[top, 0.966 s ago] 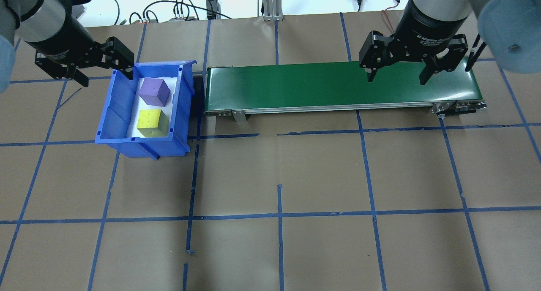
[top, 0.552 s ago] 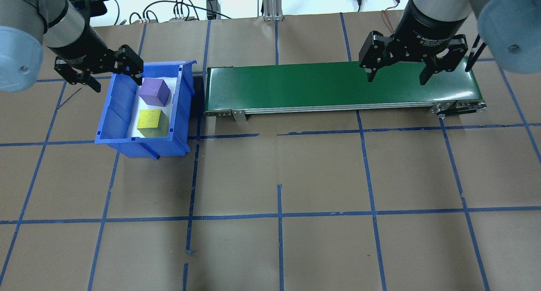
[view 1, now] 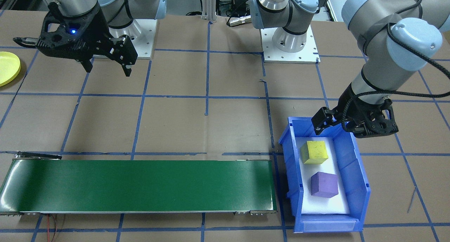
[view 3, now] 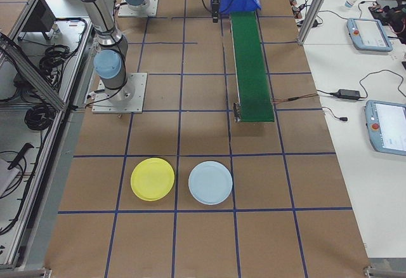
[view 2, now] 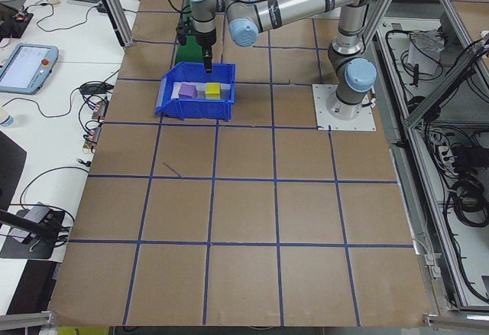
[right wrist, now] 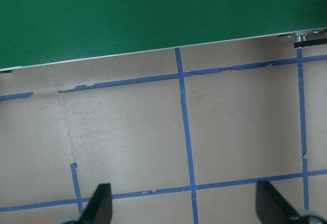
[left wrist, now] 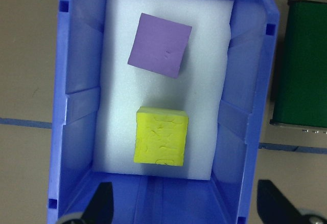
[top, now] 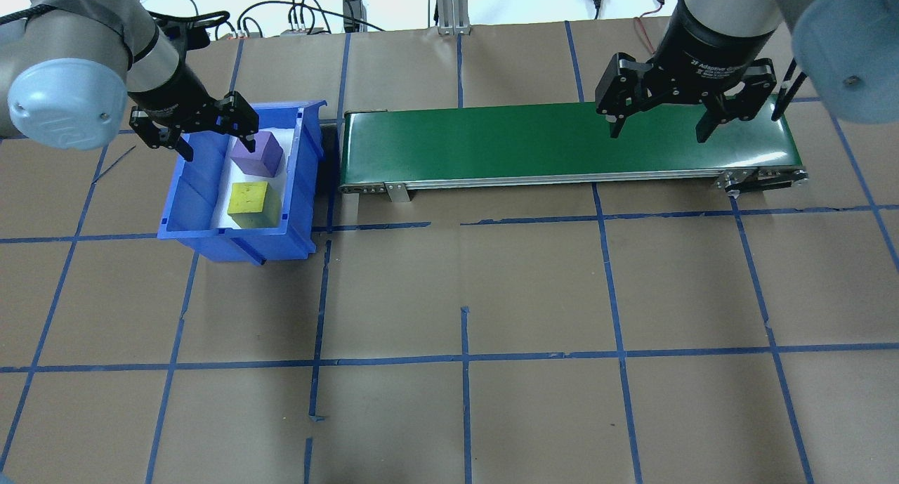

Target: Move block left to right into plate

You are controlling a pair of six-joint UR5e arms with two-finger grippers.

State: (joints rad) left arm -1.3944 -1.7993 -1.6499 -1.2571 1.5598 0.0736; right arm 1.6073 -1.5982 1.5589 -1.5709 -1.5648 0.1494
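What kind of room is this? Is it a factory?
More likely a robot test lab than a factory. Two robot arms are bolted to a paper-covered table marked with blue tape, a small green conveyor belt sits on it, and control tablets lie alongside.

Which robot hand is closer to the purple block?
Left. The left gripper hovers over the bin beside the purple block; the right gripper is far off, above the bare table beside the conveyor.

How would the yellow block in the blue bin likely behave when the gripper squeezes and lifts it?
The yellow block has a dimpled, matte surface, so it is probably foam: light and slightly squashy. Its flat faces suggest it won't roll, and should grip without slipping. It rests on white padding in the blue bin, apart from the purple block, so lifting seems unobstructed.
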